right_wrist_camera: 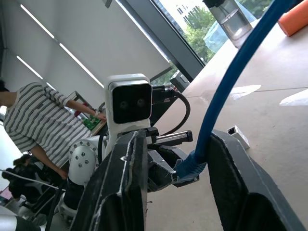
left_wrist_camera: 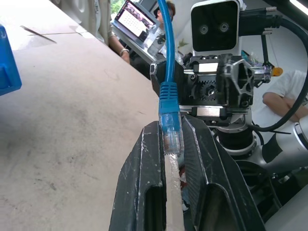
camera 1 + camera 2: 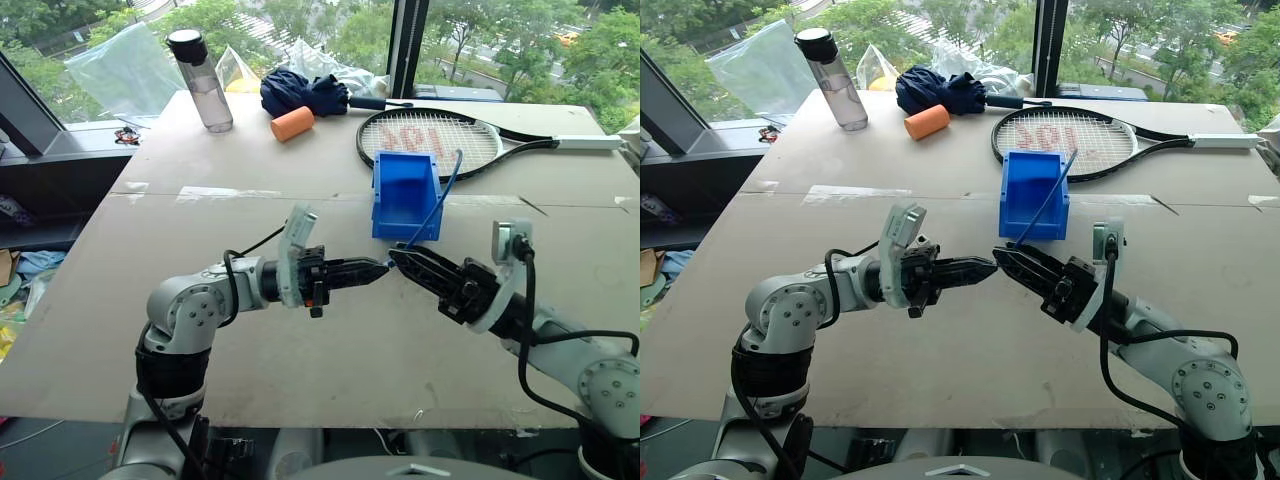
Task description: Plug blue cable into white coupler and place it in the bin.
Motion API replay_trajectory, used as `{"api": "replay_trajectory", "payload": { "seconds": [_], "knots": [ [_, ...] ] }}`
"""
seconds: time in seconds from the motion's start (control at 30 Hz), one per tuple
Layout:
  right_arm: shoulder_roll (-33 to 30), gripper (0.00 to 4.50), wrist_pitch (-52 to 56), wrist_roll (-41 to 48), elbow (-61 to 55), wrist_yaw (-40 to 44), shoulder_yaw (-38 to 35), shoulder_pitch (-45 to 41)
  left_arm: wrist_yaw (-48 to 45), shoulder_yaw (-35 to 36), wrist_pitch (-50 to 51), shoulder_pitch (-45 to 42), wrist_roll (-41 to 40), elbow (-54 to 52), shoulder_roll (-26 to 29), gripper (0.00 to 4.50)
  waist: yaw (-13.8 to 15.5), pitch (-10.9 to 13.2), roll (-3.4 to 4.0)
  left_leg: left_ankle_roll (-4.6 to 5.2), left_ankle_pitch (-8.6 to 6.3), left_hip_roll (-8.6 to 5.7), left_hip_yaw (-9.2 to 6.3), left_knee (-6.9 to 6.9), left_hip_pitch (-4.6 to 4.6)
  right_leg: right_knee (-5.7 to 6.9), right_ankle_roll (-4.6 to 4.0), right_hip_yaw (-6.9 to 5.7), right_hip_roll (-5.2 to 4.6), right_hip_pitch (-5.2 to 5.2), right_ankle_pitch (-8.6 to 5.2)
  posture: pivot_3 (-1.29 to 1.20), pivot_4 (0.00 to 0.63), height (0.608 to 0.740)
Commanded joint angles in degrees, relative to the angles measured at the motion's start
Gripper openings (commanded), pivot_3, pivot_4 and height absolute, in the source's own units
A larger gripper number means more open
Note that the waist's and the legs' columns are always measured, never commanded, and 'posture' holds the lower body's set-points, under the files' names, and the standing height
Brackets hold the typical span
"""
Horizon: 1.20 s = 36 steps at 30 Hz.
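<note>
The left jaws are clenched on the cable (image 2: pixel 167 48), right at its clear plug. The right jaws are open on both sides of the cable, just behind the plug, not gripping it. From there the cable rises past the front of the bin (image 3: pixel 405 215).

The cable looks light and bendy, so it is best held by the stiff plug end. The coupler (image 1: pixel 238 136) lies on the desk (image 3: pixel 300 340). It looks tiny, hard and light, and is best pinched by its flat sides.

The racket (image 3: pixel 425 140) has red marks on its strings, maybe letters, but I cannot read them.
</note>
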Motion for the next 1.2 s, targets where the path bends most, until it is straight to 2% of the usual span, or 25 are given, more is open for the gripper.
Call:
{"api": "replay_trajectory", "payload": {
  "seconds": [0.03,0.5,0.57,0.63,0.67,0.93,1.0,1.13,1.17,1.2],
  "knots": [
    [-0.81,1.76,0.32,2.44,-0.70,0.17,2.14,-1.19,0.40,0.74,-1.12,0.23,-2.86,-3.10,-0.35,0.00,0.06,0.00,0.00,0.00,0.00,0.00,0.00,0.00,-0.02,-0.01,0.00,-0.01,0.00,0.00,0.00,0.00,0.150,0.740],
    [-1.97,1.76,-0.70,5.24,1.91,-0.42,2.70,-1.84,0.85,-0.74,-4.60,4.48,-3.21,-5.87,0.38,0.00,0.07,0.00,0.00,0.00,0.00,0.00,0.05,-0.01,0.00,-0.04,-0.02,0.04,-0.02,0.00,-0.01,0.00,0.150,0.740],
    [-2.40,1.20,-0.41,5.83,1.98,-0.27,2.84,-1.88,1.17,-0.51,-5.05,4.41,-3.37,-5.59,0.33,0.00,0.06,0.00,0.00,0.00,0.00,0.00,0.06,-0.01,-0.01,-0.04,-0.03,0.05,-0.02,0.00,-0.01,0.00,0.150,0.740],
    [-2.79,0.36,-0.08,6.60,2.07,-0.19,3.06,-1.76,1.44,-0.31,-5.41,4.12,-3.61,-5.36,0.24,0.00,0.06,0.00,0.00,0.00,0.00,0.00,0.05,-0.01,-0.01,-0.04,-0.03,0.04,-0.02,-0.01,-0.01,0.00,0.150,0.740],
    [-3.08,0.09,0.20,6.93,2.02,0.04,3.28,-1.67,1.59,-0.26,-5.51,3.97,-3.75,-5.31,0.17,0.00,0.05,0.00,0.00,0.00,0.00,0.00,0.05,-0.01,-0.01,-0.04,-0.03,0.04,-0.02,-0.01,-0.02,0.00,0.150,0.740],
    [-4.30,0.09,0.16,8.45,2.58,0.24,3.90,-2.25,3.62,-0.47,-7.75,4.09,-2.07,-6.99,0.04,0.00,0.05,0.00,0.00,0.00,0.00,0.00,0.06,-0.01,-0.01,-0.05,-0.03,0.05,-0.02,-0.01,-0.02,0.00,0.150,0.740],
    [-4.02,0.00,-0.33,9.21,3.76,0.39,3.69,-3.44,5.32,0.63,-8.38,5.25,-1.58,-8.21,0.58,1.04,0.04,0.00,0.00,0.00,0.00,0.00,0.06,-0.02,-0.01,-0.06,-0.03,0.06,-0.02,-0.01,-0.02,0.00,0.150,0.740],
    [-2.74,0.00,-1.16,9.64,7.81,1.86,2.95,-5.99,10.05,3.77,-14.77,11.22,6.11,-10.79,3.20,2.77,-0.23,0.01,0.01,0.00,0.00,0.03,0.07,-0.10,0.04,-0.06,-0.03,0.12,0.00,-0.02,-0.02,0.00,0.150,0.740],
    [-2.62,0.00,-1.21,9.74,8.76,2.13,2.60,-6.38,11.00,4.93,-16.31,12.68,7.31,-10.95,3.49,3.38,-0.12,0.01,0.01,0.00,0.00,0.03,0.11,-0.15,0.06,-0.06,-0.03,0.12,0.00,-0.03,-0.02,0.00,0.150,0.740],
    [-2.54,0.00,-1.18,9.83,9.39,2.31,2.32,-6.65,11.64,5.67,-17.35,13.66,7.90,-11.05,3.61,3.69,-0.06,0.02,0.02,0.00,0.00,0.03,0.10,-0.15,0.05,-0.06,-0.04,0.10,0.00,-0.03,-0.02,0.00,0.150,0.740]
  ]
}}
